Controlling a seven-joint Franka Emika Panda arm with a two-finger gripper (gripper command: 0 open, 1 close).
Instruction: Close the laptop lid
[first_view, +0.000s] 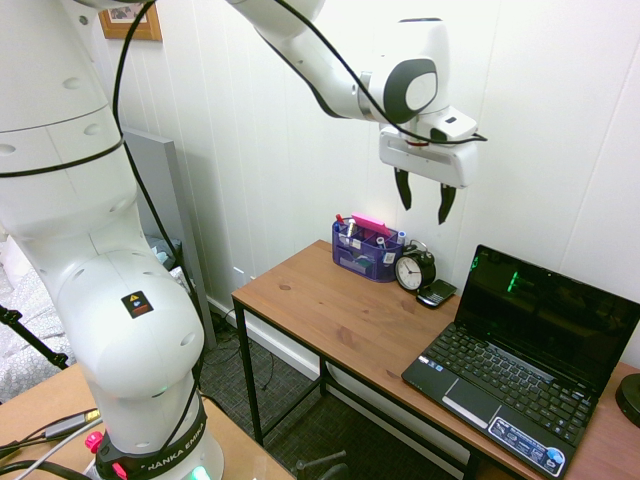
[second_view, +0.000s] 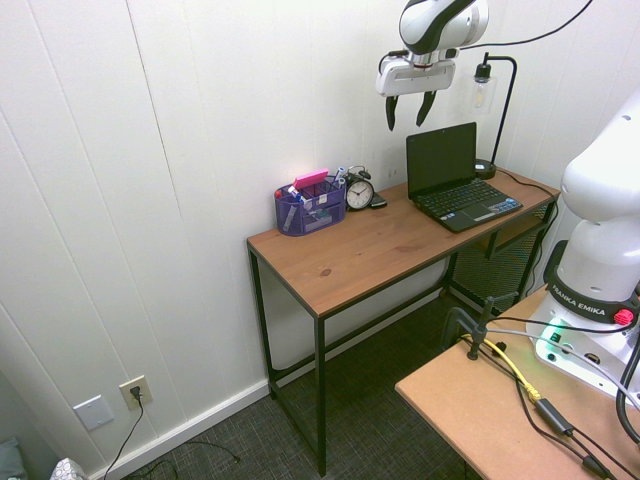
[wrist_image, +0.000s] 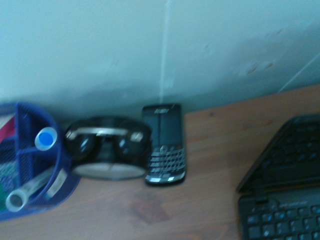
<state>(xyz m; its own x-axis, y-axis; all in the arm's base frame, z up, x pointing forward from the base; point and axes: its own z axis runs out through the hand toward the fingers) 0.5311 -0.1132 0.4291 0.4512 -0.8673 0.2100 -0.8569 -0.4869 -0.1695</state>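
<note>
- The end effector (first_view: 423, 203) hangs in the air close to the wall, fingers spread and empty, pointing steeply down.
- The laptop lid (first_view: 548, 316) stands open, leaning back toward the wall, at the far right end of the tabletop (first_view: 330, 310).
- In the first exterior view the lid lies below and to the right of the end effector, well apart.
- The lid's long top edge runs roughly along the wall.
- Directly beneath the end effector sit an alarm clock (first_view: 413, 269) and a phone (first_view: 436, 293), not the laptop.
</note>
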